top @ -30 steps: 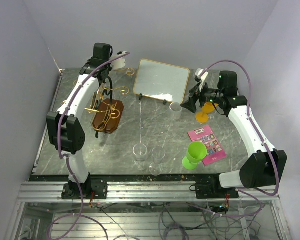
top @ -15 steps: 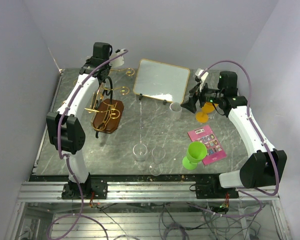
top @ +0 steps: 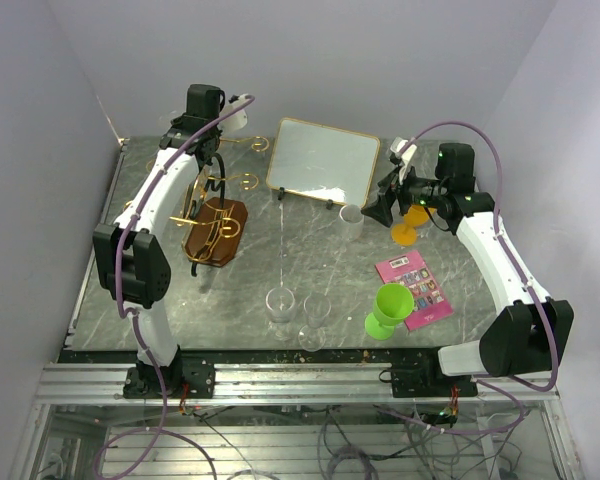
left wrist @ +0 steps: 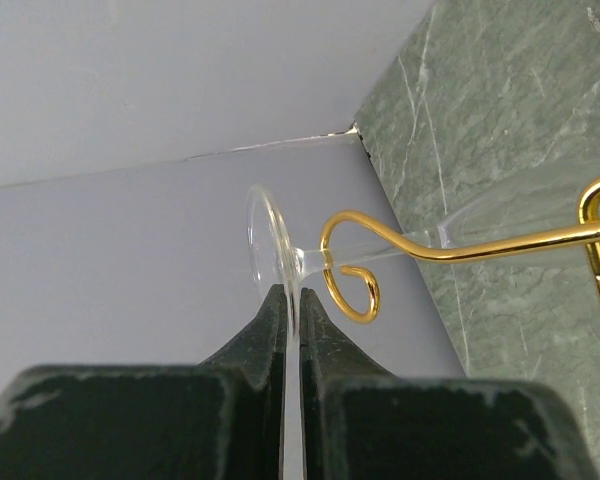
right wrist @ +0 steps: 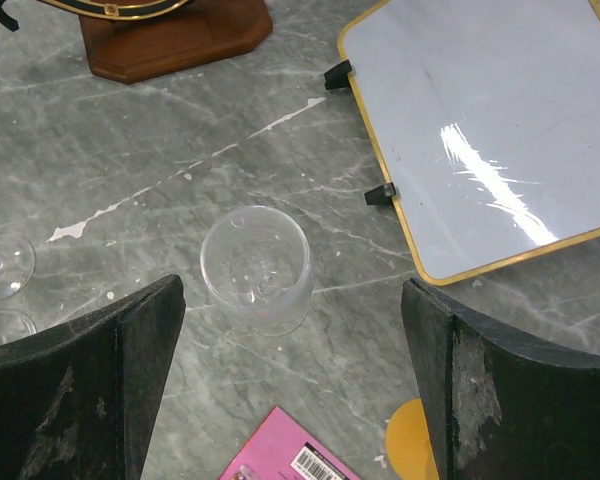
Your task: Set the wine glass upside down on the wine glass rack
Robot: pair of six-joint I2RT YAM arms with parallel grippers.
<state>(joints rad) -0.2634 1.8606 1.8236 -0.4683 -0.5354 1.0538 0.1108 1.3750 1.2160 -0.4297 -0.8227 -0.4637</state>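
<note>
The left gripper [left wrist: 291,300] pinches the wine glass [left wrist: 302,258] by its foot rim, stem seemingly inside a curl of the wine glass rack [left wrist: 480,246]. Such a thin grip could slip, dropping it; the right gripper [right wrist: 292,300] gapes idle.

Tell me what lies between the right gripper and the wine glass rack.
A small clear glass stands close by the right gripper; beyond it, bare marble table reaches the wooden base of the wine glass rack. The top view shows it.
</note>
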